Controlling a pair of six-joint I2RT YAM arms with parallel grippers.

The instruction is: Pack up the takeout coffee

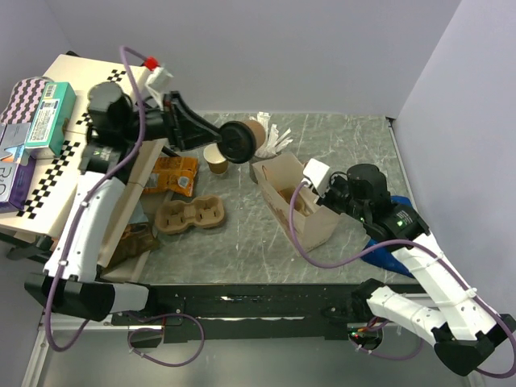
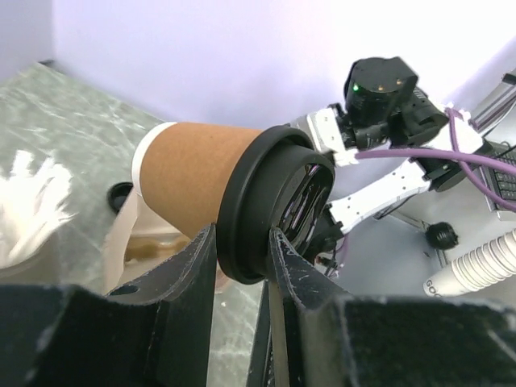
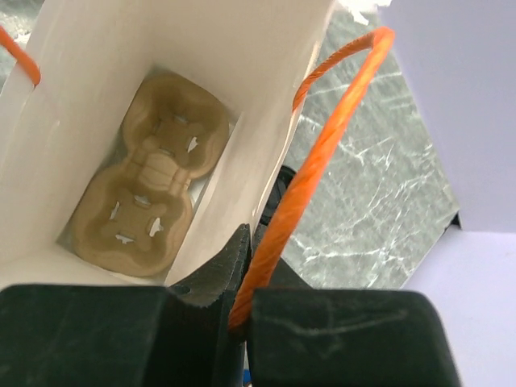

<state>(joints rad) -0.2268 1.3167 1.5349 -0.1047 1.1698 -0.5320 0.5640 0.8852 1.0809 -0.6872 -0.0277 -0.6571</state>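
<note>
Left gripper [image 2: 242, 246] pinches a lidded cup [image 2: 197, 173] by the rim of its black lid [image 2: 278, 201]. The cup is carried on its side in the air, lid end toward the wrist camera. The fingers [image 2: 189, 262] cover the lower edge of the lid, so how deep they reach is not visible.

From above, this cup hangs over the back of the table [image 1: 355, 145], just beside the white sticks [image 1: 278, 137]. The sticks' holder is partly hidden behind the paper bag.

An open cup [image 1: 216, 159] stands upright on the table near the held one, white inside showing.

Right gripper [image 3: 244, 282] is clamped on one wall of the paper bag [image 3: 97, 48], one finger inside and one outside. The orange handle [image 3: 330, 137] runs down into the same gap; cannot tell whether the cord itself is caught. The bag's near rim is lost behind the gripper body.

A cup carrier [image 3: 149, 193] lies flat on the bag floor. From above, the bag's inside is too dark and small to read.

A second carrier [image 1: 189, 214] sits on the table left of the bag, apart from it. Orange packets [image 1: 176, 173] are partly under the left arm. A blue object [image 1: 395, 256] under the right arm is mostly covered and cannot be identified
</note>
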